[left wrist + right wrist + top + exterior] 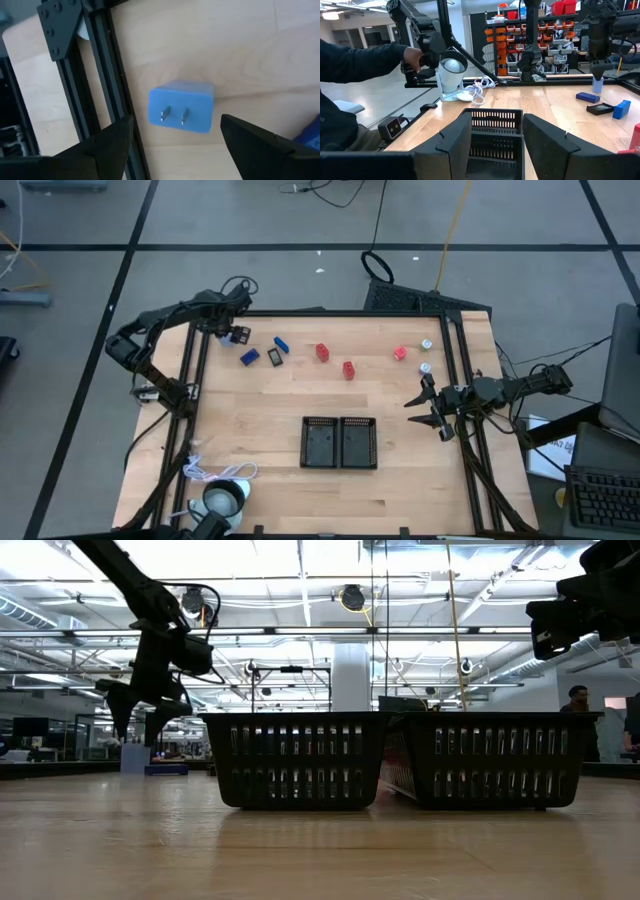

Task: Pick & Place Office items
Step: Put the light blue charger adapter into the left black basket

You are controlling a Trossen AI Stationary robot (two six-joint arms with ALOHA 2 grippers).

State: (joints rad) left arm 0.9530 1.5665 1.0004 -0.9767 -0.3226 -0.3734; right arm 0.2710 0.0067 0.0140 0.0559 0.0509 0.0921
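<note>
My left gripper (176, 125) is open at the table's far left corner, hovering over a light blue block (182, 106) with two metal prongs facing up. Its fingers stand on either side of the block without touching it. In the high view the left gripper (236, 335) sits just left of two dark blue blocks (249, 358) (281, 345). Three red blocks (322, 352) (348, 369) (400, 353) and two small white cubes (426, 344) (425, 367) lie along the far side. My right gripper (426, 412) is open, raised by the right edge.
Two black slotted trays (340, 442) stand side by side at the table's middle, toward the near edge. A small black piece (273, 358) lies among the blue blocks. A white cup-like thing with a cord (222, 498) sits at the near left corner, with a person's hand (412, 57) by it.
</note>
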